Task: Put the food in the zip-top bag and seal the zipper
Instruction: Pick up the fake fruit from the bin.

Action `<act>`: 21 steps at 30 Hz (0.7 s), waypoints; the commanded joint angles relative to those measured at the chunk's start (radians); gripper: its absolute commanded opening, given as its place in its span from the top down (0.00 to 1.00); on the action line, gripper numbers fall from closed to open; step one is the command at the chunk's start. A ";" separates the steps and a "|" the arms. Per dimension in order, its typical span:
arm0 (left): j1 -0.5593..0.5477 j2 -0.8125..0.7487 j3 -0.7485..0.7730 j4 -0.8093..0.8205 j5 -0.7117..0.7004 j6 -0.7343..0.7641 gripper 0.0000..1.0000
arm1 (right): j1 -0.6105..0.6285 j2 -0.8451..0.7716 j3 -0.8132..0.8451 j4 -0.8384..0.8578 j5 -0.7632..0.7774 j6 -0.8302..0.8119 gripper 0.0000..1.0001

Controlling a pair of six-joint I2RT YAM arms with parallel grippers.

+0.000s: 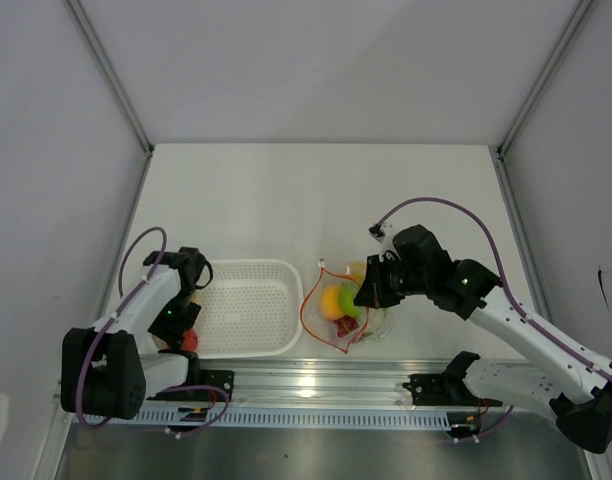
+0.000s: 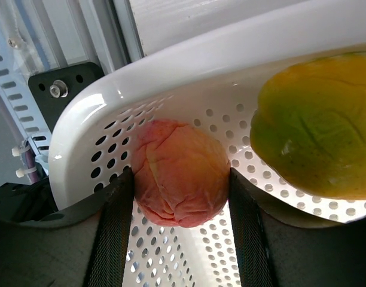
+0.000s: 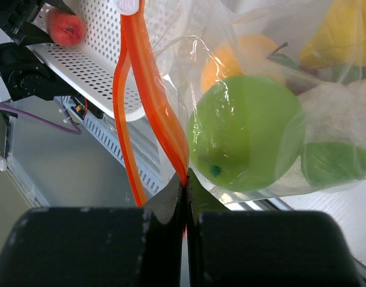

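Zip-top bag point(image 1: 374, 322) point(image 3: 186, 48) sits just right of the white basket point(image 1: 241, 305) point(image 2: 189, 66), clear floppy film, wrinkled and shiny. Its zipper point(image 1: 304, 305) point(image 3: 148, 89) is a thin red-orange plastic strip; the two sides stand apart in a loop, so the mouth is still open. Through the plastic: a smooth round green fruit point(image 1: 352, 303) point(image 3: 249, 137), an orange fruit point(image 1: 332, 299) point(image 3: 240, 57), a yellow piece point(image 3: 344, 33), a bumpy white lump point(image 3: 338, 107) and something dark red point(image 1: 343, 326) low in the bag. The right gripper point(image 1: 368, 292) point(image 3: 185, 185) is at the bag's side away from the basket, black fingers pressed tight together on the zipper strip. The left gripper point(image 1: 186, 330) point(image 2: 180, 194) is at the basket's left near corner, its fingers clamped on both sides of the small red fruit point(image 1: 189, 340) point(image 2: 180, 170) (matte pinkish-red skin with creases). The basket is glossy white plastic, rounded rim, walls full of small round holes. In the left wrist view a yellow-green fruit point(image 2: 320, 125) lies against the perforated wall, right of the red one.
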 commanded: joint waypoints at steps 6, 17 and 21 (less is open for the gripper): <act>-0.092 -0.025 0.123 0.006 -0.016 0.050 0.82 | -0.005 -0.012 -0.003 -0.007 0.053 0.028 1.00; -0.336 -0.044 0.329 0.056 0.025 0.182 1.00 | -0.006 -0.023 0.054 -0.081 0.142 0.079 1.00; -0.391 -0.097 0.326 0.243 0.123 0.327 0.99 | -0.006 -0.016 0.086 -0.125 0.187 0.090 1.00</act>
